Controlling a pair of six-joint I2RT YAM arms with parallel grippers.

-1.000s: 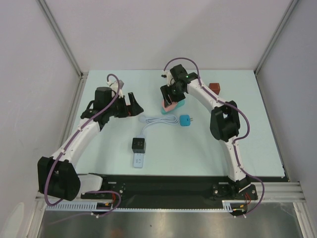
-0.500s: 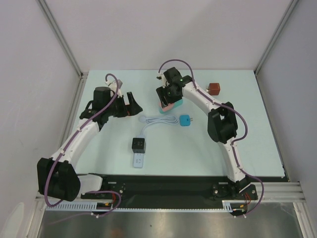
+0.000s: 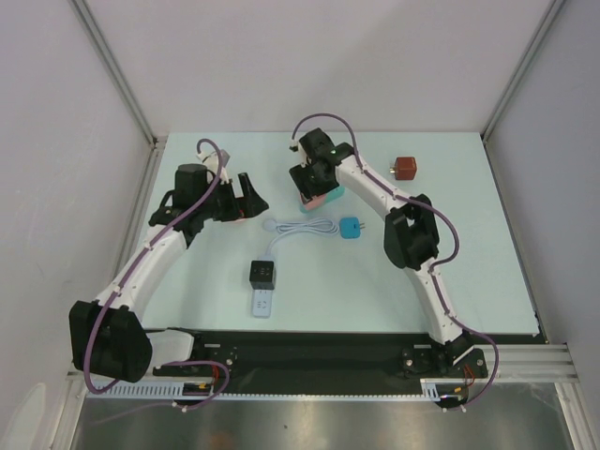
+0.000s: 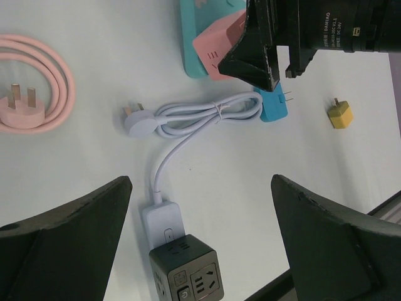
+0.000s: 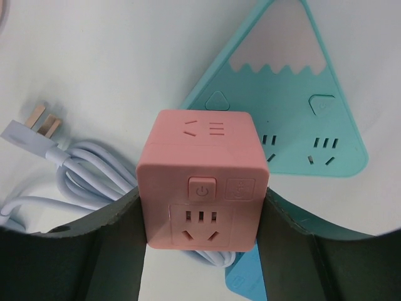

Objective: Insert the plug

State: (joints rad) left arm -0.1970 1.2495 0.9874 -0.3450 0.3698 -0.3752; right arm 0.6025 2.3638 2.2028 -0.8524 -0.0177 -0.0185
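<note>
Right gripper [image 5: 202, 244] clamps the pink socket cube [image 5: 200, 157] near the far edge of the surface [image 3: 450, 262]; left gripper [image 4: 200, 182] hangs wide open. Midway between the far and near edges lies the white plug [image 4: 136, 120], loose. It likely needs grasping and aligning next.

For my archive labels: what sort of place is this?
Probably a laboratory robot cell: white walls on a metal frame enclose the table, the left arm and right arm are bolted at its edge, and the right gripper holds a pink power cube.
</note>
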